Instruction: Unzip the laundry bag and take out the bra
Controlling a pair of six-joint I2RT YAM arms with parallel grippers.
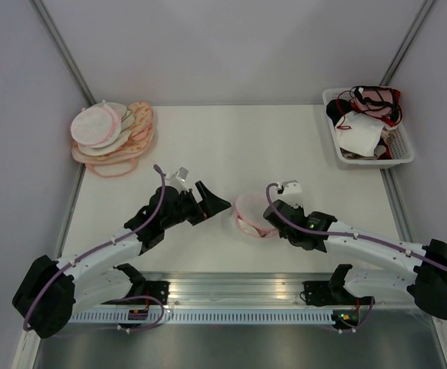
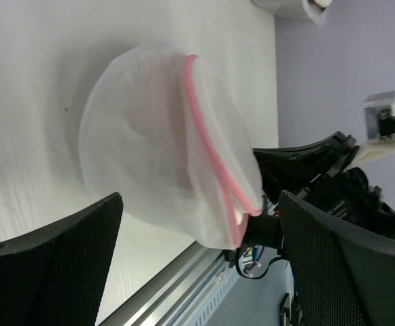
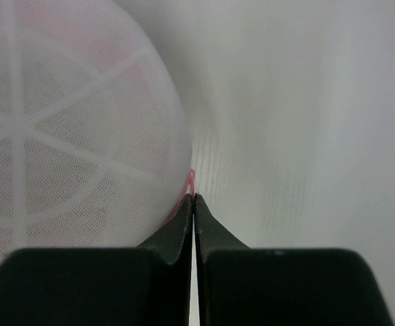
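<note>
The laundry bag point(image 1: 250, 214), a round white mesh pouch with a pink zip rim, stands tilted on the table near its front edge between the two arms. My right gripper point(image 1: 270, 223) is shut on the pink rim at the bag's right side; in the right wrist view the closed tips point(image 3: 194, 198) pinch the pink edge beside the mesh dome point(image 3: 68, 136). My left gripper point(image 1: 217, 201) is open just left of the bag and apart from it. Its fingers point(image 2: 68, 244) frame the bag point(image 2: 149, 149). The bra is hidden; only a pinkish tint shows through the mesh.
A pile of similar pink- and orange-rimmed pouches point(image 1: 111, 137) lies at the back left. A white basket point(image 1: 404, 157) with white, black and red-strapped garments stands at the back right. A metal rail point(image 1: 231, 280) runs along the table's front edge.
</note>
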